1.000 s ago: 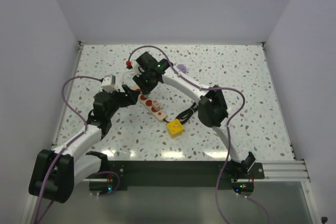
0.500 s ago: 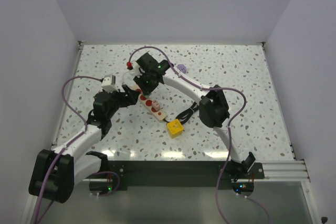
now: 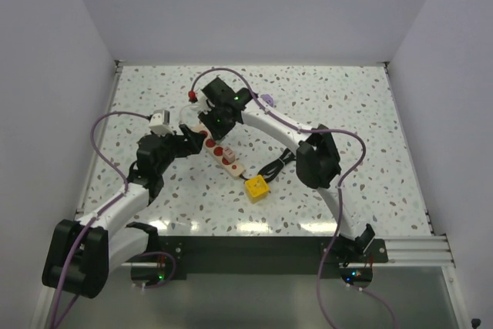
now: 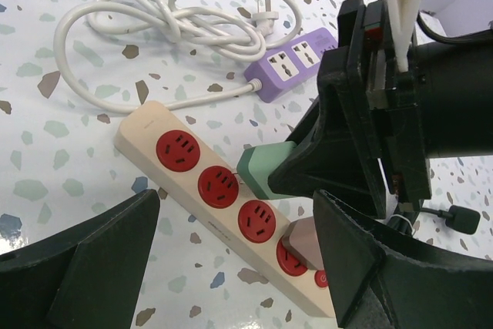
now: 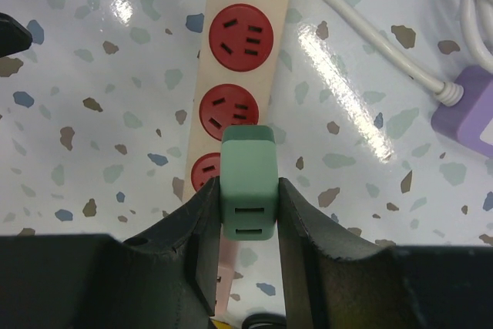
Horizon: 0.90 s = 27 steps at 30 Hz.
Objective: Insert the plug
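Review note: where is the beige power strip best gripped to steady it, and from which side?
Probably across its two long edges, coming straight down, at the blank end past the red sockets. The power strip lies flat and narrow, so the open left gripper could span it there, clear of the right gripper holding the green plug.

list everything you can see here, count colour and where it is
power strip: 1, beige with red sockets, mid-table between the arms
green plug: 1, green, over the strip's middle sockets, in the right arm's jaws
pink plug: 1, pink, at the strip's socket nearest its red switch
purple strip: 1, purple, beyond the beige one
white cable: 1, white, coiled beside the purple strip
yellow box: 1, yellow, near the beige strip's near end
black cable: 1, black, beside the box
table: 1, speckled white
left arm: 1, jaws open either side of the strip
right arm: 1, jaws shut on the green plug
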### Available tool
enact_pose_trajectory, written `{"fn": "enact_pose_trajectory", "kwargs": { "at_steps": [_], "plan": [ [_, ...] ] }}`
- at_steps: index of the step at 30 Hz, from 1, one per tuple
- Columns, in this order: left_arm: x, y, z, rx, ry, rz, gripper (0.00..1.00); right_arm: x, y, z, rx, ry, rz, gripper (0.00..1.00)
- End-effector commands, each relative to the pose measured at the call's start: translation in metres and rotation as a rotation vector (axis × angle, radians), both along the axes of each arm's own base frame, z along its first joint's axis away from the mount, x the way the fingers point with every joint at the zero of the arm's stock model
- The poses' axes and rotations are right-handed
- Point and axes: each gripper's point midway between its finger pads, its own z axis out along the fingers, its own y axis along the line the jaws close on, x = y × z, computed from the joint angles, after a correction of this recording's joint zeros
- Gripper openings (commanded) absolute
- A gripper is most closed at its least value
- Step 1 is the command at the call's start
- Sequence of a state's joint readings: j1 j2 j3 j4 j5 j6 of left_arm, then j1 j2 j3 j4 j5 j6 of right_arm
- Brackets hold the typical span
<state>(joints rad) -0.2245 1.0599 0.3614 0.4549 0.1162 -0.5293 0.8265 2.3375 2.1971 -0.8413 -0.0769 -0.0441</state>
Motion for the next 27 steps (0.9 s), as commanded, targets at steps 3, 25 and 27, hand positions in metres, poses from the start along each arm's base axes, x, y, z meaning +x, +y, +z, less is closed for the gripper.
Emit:
{"fn": "enact_pose_trajectory", "kwargs": {
  "at_steps": [3, 25, 27],
  "plan": [
    [0.001, 0.001, 0.007, 0.010, -0.047, -0.008, 0.86, -0.002, 0.002, 0.046, 0.064, -0.065, -0.014, 0.00],
    [0.001, 0.001, 0.005, 0.012, -0.043, -0.011, 0.87, -0.003, 0.017, 0.028, 0.077, -0.026, 0.013, 0.00],
    [0.001, 0.001, 0.005, 0.011, -0.041, -0.011, 0.87, -0.003, 0.019, 0.028, 0.081, -0.025, 0.017, 0.00]
  ]
}}
